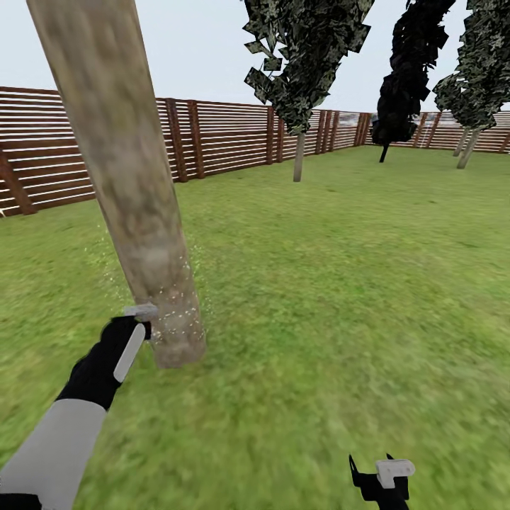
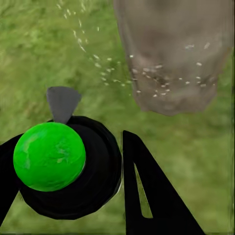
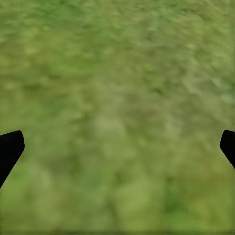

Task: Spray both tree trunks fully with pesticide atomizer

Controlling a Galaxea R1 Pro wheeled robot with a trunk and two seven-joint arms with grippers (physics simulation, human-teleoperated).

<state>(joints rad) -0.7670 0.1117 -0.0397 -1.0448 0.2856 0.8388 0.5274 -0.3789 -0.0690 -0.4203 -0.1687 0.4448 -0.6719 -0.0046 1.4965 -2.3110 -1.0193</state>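
I'm clenching the spray bottle (image 2: 68,166) in my left gripper (image 1: 134,322), misting white specks (image 2: 147,73) onto the trunk (image 1: 134,212) base just beside it, and I'm judging the nozzle needs sweeping upward, while my right gripper (image 1: 386,478) is hanging released over grass (image 3: 117,98).

My left gripper (image 2: 73,171) is black around a spray bottle (image 2: 58,161) with a bright green cap and a grey nozzle. White specks of spray (image 1: 173,304) dot the mottled grey-brown trunk (image 1: 127,184). Grass (image 1: 340,297) is blotchy green, the slatted fence (image 1: 212,134) reddish brown. My right gripper (image 1: 386,476) is black with a pale grey tip.
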